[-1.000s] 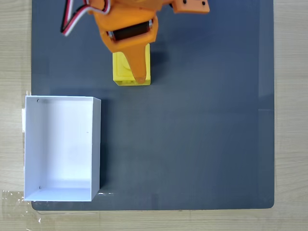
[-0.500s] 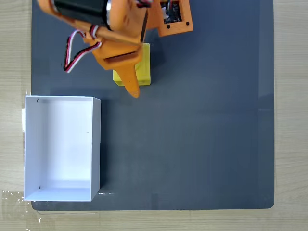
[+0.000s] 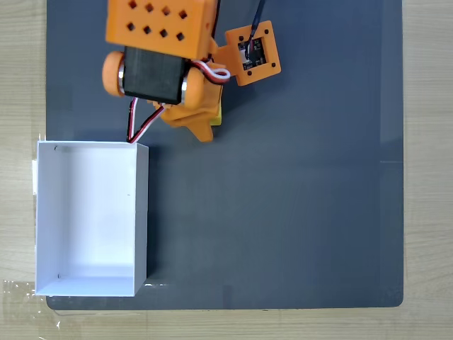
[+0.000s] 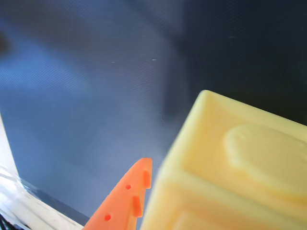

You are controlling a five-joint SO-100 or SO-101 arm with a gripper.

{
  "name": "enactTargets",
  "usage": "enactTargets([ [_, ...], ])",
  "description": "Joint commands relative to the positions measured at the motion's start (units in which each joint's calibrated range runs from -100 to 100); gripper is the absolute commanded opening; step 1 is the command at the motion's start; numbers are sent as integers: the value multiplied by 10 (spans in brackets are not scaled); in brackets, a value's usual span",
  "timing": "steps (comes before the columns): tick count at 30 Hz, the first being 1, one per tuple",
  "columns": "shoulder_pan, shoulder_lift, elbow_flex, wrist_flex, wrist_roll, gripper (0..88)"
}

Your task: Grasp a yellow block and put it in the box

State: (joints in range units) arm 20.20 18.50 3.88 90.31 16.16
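Observation:
In the fixed view the orange arm reaches down from the top edge. Its gripper point(image 3: 204, 127) sits over the yellow block point(image 3: 216, 117), which shows as a thin yellow sliver beside the arm. One orange fingertip point(image 3: 203, 134) pokes out below the arm. The wrist view brings the yellow block point(image 4: 230, 187) close, stud up, with an orange finger point(image 4: 125, 201) just off its left side; the other finger is hidden. The gripper is still wide open. The white open-top box point(image 3: 146, 212) stands at lower left, just below the arm.
A dark grey mat point(image 3: 283, 212) covers the table, with pale wood point(image 3: 428, 170) around its edges. The mat right of and below the arm is bare. A small orange camera mount point(image 3: 253, 53) juts out to the arm's right.
The arm has swung further down into the fixed view and now covers nearly all of the yellow block. The fingertip has moved slightly lower. The box has not moved.

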Motion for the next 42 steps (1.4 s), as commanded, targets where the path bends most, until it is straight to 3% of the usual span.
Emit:
enactTargets([
  [1, 0, -3, -12, -7, 2, 290],
  [4, 0, -5, -12, -11, 2, 240],
  [10, -11, -30, -31, -10, 0, 237],
  [18, -72, -109, -226, -22, -80, 233],
  [26, -10, -135, -343, -230, -158, 229],
  [34, 98, -75, -313, -418, -154, 229],
  [42, 114, 11, -309, -437, -115, 229],
])
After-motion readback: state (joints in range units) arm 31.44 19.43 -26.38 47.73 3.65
